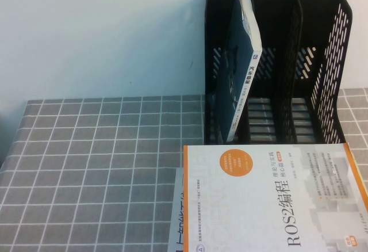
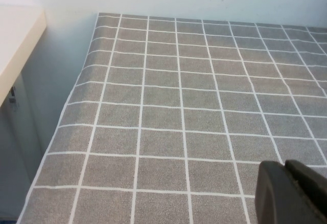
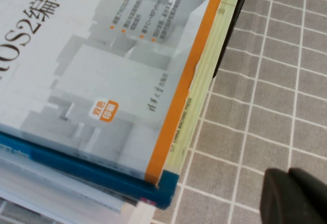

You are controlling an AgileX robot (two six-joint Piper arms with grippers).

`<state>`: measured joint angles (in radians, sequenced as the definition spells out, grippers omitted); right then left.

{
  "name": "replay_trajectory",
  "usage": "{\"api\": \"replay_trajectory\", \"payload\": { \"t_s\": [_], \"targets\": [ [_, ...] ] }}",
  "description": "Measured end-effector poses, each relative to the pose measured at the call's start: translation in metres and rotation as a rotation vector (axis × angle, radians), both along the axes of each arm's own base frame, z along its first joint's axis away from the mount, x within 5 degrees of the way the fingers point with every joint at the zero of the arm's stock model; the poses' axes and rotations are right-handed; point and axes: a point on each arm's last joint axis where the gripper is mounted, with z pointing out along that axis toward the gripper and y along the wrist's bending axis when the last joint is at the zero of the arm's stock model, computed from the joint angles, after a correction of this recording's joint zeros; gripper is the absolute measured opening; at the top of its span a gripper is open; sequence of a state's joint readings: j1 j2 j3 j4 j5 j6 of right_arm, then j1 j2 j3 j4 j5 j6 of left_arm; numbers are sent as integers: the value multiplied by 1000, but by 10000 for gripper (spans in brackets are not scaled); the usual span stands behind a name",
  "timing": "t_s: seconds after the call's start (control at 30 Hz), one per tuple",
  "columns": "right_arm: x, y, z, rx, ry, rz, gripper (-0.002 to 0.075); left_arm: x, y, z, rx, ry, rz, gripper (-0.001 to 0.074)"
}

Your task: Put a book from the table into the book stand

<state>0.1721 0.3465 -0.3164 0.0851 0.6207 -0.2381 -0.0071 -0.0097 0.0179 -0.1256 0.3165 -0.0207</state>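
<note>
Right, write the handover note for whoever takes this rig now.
Left pincer: low over bare grey grid-cloth table, holding nothing.
Right pincer: over the table beside the orange-bordered ROS2 book, which tops a stack; holding nothing.
Done: large book with teal-blue back stands leaning in the leftmost compartment of the tall black slotted plastic book stand.
Left: nothing on the placement; park arms if needed.

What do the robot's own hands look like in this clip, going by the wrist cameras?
Only a little shows. The left hand, over the grey grid cloth of the table, is a dark grey, matte, rounded block split by a narrow seam. The right hand, beside the ROS2 book, looks the same: dark, rounded, seamed. No cables, markings or arm links are visible; the high view shows neither arm.
</note>
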Motion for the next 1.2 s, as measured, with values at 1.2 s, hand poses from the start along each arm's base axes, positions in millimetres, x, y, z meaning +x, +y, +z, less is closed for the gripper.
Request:
{"api": "replay_trajectory", "payload": {
  "t_s": [1.2],
  "targets": [
    [-17, -18, -70, -2, -282, -250, -3, 0, 0, 0, -11, 1, 3, -3]
  ]
}}
